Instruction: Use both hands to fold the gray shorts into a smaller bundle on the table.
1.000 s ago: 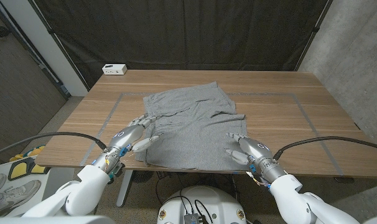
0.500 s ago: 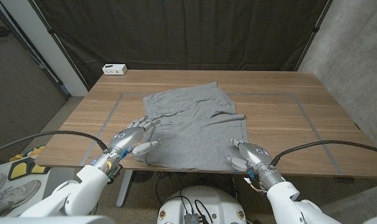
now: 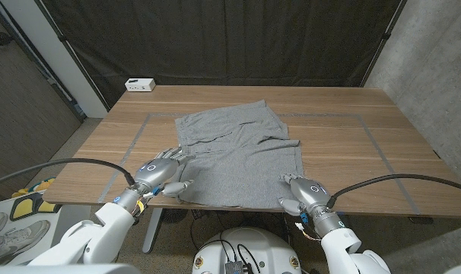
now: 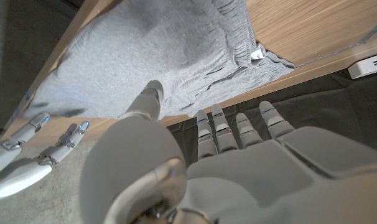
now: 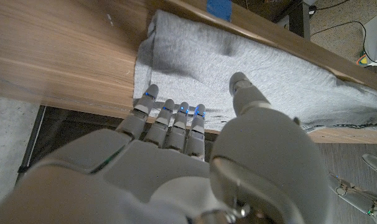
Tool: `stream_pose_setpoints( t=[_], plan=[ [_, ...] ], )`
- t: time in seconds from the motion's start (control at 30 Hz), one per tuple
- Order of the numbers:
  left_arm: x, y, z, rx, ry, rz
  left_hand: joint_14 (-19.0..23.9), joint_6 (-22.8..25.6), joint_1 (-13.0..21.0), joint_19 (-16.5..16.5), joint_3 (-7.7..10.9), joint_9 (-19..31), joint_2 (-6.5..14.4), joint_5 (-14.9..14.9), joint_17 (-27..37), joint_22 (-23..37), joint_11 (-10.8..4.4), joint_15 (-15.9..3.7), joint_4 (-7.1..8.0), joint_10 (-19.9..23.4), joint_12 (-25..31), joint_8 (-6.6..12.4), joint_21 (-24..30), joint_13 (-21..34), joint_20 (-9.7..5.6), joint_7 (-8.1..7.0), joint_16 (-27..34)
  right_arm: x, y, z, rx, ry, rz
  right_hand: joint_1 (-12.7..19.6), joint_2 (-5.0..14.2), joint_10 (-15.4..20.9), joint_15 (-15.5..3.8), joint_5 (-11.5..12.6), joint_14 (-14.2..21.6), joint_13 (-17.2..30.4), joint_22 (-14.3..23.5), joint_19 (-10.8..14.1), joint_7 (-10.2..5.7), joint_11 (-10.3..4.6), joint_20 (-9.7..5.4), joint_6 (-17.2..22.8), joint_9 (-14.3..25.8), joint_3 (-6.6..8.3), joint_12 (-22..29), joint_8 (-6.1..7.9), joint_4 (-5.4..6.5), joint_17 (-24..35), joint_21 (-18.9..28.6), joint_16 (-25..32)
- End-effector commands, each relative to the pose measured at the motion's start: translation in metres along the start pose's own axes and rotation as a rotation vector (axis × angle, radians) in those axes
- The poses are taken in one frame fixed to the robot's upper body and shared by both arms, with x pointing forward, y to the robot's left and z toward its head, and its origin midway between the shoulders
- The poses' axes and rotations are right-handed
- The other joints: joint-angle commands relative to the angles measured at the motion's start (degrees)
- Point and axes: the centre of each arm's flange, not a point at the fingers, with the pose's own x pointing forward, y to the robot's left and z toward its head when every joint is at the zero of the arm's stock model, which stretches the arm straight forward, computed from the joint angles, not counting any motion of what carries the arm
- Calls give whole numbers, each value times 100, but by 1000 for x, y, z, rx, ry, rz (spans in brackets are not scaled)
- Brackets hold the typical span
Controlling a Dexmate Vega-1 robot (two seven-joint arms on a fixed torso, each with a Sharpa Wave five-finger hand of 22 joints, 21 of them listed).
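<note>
The gray shorts point(image 3: 238, 156) lie spread out in the middle of the wooden table, waistband at the left side, leg hems at the right. My left hand point(image 3: 160, 175) hovers at the shorts' near left corner, fingers apart and reaching over the cloth, holding nothing. By the near right corner is my right hand point(image 3: 301, 192), also with spread fingers and nothing in it. In the left wrist view the shorts point(image 4: 170, 50) show beyond my left hand point(image 4: 226, 162). In the right wrist view the fingertips point(image 5: 170, 109) of my right hand point(image 5: 188, 155) reach the hem of the shorts point(image 5: 251, 68).
A small white box point(image 3: 140, 84) stands at the table's far left corner. Gray tape lines point(image 3: 383, 156) mark a rectangle on the table point(image 3: 344, 103) around the shorts. A dark curtain hangs behind. Bare wood lies to the right and left of the cloth.
Both hands have moved down a little toward the table. The shorts lie as before.
</note>
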Motion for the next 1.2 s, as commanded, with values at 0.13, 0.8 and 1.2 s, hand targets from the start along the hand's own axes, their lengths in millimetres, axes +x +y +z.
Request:
stream_pose_setpoints(
  t=[0.13, 0.8, 1.2],
  plan=[
    [4, -4, 5, 177, 38, -77, 159, 100, 418, 137, -41, 19, -112, 66, 25, 25, -145, -127, 14, 197, 80, 20, -9, 69, -10, -67, 31, 2, 8, 2, -88, 37, -4, 332, -49, 148, -567, 131, 140, 24, 35, 81, -98, -102, -113, 196, 23, -52, 48, 40, 25, 58, 23, 54],
    [14, -19, 4, 251, 68, -190, 748, 622, 953, 277, -485, 42, -375, 125, 48, 77, -320, -421, 185, 1132, 354, 77, -21, 167, -79, -212, 164, 7, 10, 1, -121, 51, 20, 729, -60, 359, -738, 240, 276, 47, 44, 98, -255, -190, -176, 420, 28, -135, 65, 56, 73, 147, 2, 152],
    [19, -32, 3, 259, 64, -192, 1109, 1054, 1016, 415, -698, 39, -296, 115, 49, 95, -403, -631, 276, 1613, 370, 129, 17, 92, -184, -255, 248, 10, 11, -1, -133, 53, 26, 893, -22, 719, -856, 291, 512, 66, 53, 181, -325, -223, -209, 832, 27, -286, 146, 137, 157, 262, 19, 329]
  ],
)
